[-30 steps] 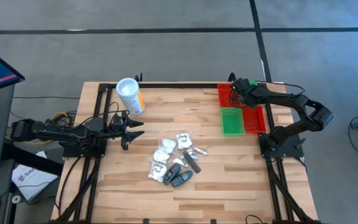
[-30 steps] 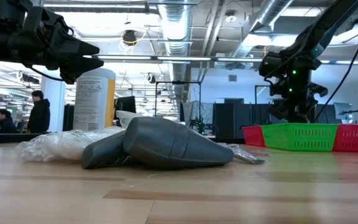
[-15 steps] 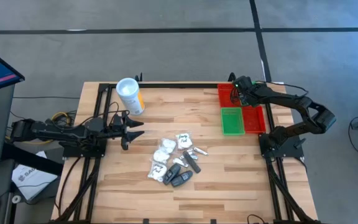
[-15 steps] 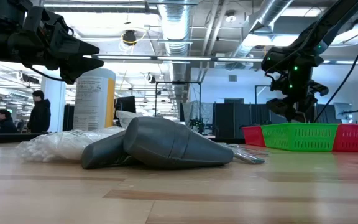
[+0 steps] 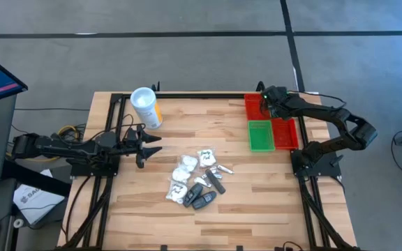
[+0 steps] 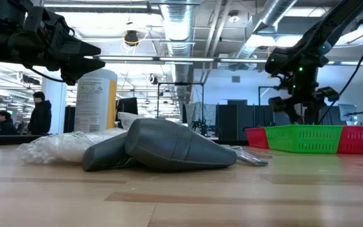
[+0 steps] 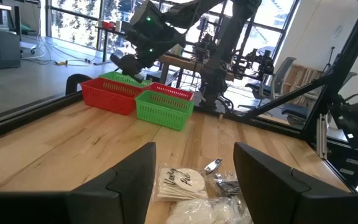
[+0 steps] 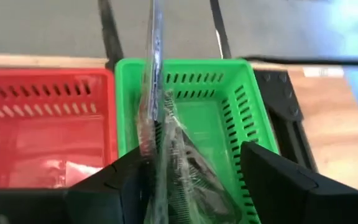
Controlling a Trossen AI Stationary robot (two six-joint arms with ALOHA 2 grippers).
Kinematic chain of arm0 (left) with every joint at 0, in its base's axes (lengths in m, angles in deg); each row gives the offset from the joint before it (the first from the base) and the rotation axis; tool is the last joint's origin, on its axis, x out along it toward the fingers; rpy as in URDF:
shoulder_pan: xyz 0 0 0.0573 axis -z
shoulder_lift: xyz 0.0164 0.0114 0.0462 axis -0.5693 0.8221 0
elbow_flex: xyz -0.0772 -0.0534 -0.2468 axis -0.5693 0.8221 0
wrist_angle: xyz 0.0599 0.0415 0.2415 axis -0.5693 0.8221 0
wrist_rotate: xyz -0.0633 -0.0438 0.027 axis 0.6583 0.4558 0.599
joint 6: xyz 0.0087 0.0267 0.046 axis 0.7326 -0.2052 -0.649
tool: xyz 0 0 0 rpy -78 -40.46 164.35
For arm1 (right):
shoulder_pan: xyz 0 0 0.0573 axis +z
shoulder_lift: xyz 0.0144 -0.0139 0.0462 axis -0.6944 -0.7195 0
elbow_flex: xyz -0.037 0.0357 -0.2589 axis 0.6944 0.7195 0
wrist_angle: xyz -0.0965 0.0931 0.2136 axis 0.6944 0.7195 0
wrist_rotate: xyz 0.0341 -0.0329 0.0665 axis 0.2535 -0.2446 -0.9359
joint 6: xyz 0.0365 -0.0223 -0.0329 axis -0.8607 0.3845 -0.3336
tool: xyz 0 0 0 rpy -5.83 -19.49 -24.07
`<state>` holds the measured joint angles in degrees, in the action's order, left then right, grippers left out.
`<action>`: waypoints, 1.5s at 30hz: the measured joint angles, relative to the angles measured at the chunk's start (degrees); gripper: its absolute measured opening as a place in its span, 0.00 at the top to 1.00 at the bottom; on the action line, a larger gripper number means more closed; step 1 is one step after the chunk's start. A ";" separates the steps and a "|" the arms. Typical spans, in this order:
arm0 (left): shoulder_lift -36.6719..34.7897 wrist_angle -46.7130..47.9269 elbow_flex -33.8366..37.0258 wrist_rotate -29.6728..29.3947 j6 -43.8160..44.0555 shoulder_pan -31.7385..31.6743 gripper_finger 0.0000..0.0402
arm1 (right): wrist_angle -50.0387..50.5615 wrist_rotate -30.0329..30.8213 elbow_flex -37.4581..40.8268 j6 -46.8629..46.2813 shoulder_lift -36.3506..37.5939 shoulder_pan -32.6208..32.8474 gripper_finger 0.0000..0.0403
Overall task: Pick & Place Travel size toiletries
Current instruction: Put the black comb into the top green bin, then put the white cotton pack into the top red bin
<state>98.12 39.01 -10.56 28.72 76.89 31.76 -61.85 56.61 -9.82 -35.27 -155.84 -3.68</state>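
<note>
While toiletries (image 5: 195, 183) litter the wooden table (image 5: 257, 188), people (image 6: 40, 113) stand beyond.

Both arms are dark, near-black, built of slim jointed links on black bases bolted to black frame rails. The left arm (image 5: 61, 148) ends in a pincer (image 5: 147, 145) with two pointed black fingers. Yellow and black cables bunch by its base. The right arm (image 5: 326, 118) has rounded, bulky joints; its pincer (image 5: 269, 106) carries small green lights.
</note>
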 joint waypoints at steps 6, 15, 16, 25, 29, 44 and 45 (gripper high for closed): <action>-0.02 0.00 0.02 0.88 0.24 0.02 0.48 | -0.60 1.94 0.01 -4.68 0.88 0.81 0.52; -0.02 0.00 0.02 1.20 0.87 0.02 0.48 | 0.41 2.67 0.00 -3.79 0.96 1.17 0.62; 0.00 0.00 0.02 1.22 1.06 0.02 0.48 | 0.45 2.66 0.00 -3.79 0.96 1.61 0.62; 9.58 -0.07 0.02 3.04 3.00 2.48 0.48 | -1.35 2.51 0.00 -0.62 1.06 9.86 0.67; 16.85 -2.98 0.02 2.99 4.75 3.85 0.48 | -2.59 2.51 0.00 0.93 1.07 13.73 0.67; 43.44 -10.26 -10.71 -1.39 -9.50 13.02 0.48 | -3.83 2.65 0.00 3.81 1.07 19.02 0.66; 45.08 -10.22 -11.54 -2.18 -10.20 13.56 0.48 | -3.83 2.65 0.00 3.81 1.07 19.20 0.66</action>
<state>143.20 28.78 -22.10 26.54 66.69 45.32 -65.68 59.26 -9.82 -31.45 -154.77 15.53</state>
